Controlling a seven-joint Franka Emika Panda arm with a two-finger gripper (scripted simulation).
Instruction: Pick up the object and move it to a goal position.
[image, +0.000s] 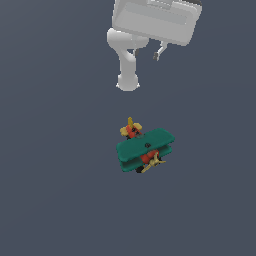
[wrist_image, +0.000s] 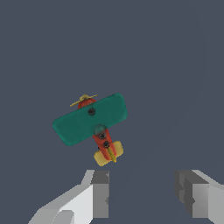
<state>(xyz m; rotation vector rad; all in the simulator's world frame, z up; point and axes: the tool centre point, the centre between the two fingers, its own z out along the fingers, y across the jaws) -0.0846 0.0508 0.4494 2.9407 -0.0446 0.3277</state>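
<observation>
Grey-white gripper (wrist_image: 142, 194): its two fingers stand wide apart with only dark ground between them, and nothing is held.
Fingers (wrist_image: 99, 194): blocky, pale grey with darker inner pads, seen in the wrist view; neither one touches the toy.
Gripper in the exterior view (image: 147, 51): high up at the far side of the scene, under a large pale housing, with only small finger tips showing.
Arm (image: 126, 60): white, with rounded links, reaching down to a round base on the far part of the bench.
Toy biplane (image: 145, 148): it rests on the bench near the middle of the exterior view, nearer the camera than the arm's base and well apart from the gripper.
Wings: two teal-green slabs, one stacked above the other, lying roughly crosswise.
Body: red, running between the wings.
Propeller: tan-yellow, at the near end in the exterior view.
Tail: tan-yellow, at the far end, towards the arm.
Biplane in the wrist view (wrist_image: 91, 119): it lies just beyond the finger tips, tail end closest to them.
Bench (image: 50, 175): plain dark blue-grey.
</observation>
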